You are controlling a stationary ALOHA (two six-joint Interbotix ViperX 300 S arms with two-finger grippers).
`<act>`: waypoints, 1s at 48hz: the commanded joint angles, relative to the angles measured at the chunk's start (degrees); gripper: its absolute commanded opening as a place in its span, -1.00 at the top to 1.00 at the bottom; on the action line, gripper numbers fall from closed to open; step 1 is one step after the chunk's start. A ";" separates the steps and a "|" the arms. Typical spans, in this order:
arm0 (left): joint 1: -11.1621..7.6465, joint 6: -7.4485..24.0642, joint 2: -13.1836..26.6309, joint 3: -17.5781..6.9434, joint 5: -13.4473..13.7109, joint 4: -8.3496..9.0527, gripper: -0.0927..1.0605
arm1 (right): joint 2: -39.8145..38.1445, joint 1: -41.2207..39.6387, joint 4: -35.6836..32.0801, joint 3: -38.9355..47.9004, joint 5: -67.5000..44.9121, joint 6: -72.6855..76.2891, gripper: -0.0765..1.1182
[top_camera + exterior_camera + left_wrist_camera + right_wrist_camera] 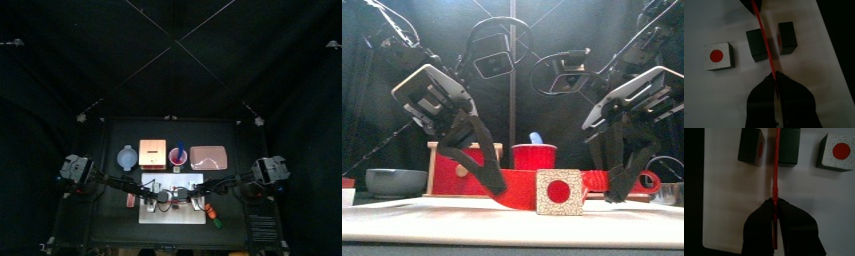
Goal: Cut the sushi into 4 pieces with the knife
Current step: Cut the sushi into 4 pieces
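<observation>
Red and thin, seen edge-on, a plastic toy knife (763, 37) lies low over the flat white cutting board (717, 100), and from where I stand both arms seem to have hold of it. The left gripper (774, 79) has its two black jaws pressed together on one end of the blade. The right gripper (774, 203) pinches the red strip the same way from the other side.

The blade sits in the gap between two dark green sushi blocks (756, 45), which stand just beside each other on the board. A third piece (560, 192), square with a white face and a round red centre, stands apart from them, behind the blade as seen from the table's front.

Behind the board, in a row, are a blue-grey bowl with small handles (393, 181), a pale wooden box with a red drawer front (446, 170), a red cup (533, 157) holding a blue toy knife (537, 138), and a flat pink tray (209, 158).
</observation>
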 commanded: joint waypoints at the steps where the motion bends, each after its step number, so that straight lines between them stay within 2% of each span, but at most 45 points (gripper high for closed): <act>1: 0.79 0.44 -0.62 -0.26 0.09 0.35 0.32 | -0.44 -0.97 -0.53 -0.62 -0.26 -0.26 0.68; 14: 0.88 0.18 -2.02 -1.14 0.09 -1.14 0.16 | -2.02 -0.62 -0.44 -1.76 0.79 -0.35 0.68; 29: 0.88 0.09 -6.06 -0.53 0.70 -4.31 -0.31 | -2.99 -0.44 -0.53 -4.39 3.60 -0.35 0.68; 33: 0.88 0.18 -7.12 -0.26 0.70 -4.48 -0.39 | -2.99 -0.09 -0.44 -5.27 5.36 -0.35 0.68; 42: 0.97 0.35 -11.16 1.49 0.70 -4.31 -0.44 | -3.60 0.88 -0.44 -6.59 8.70 -0.26 0.68; 48: 1.58 0.35 -15.38 4.13 0.18 -3.96 -0.44 | -5.45 0.53 -0.44 -6.50 9.67 -0.26 0.68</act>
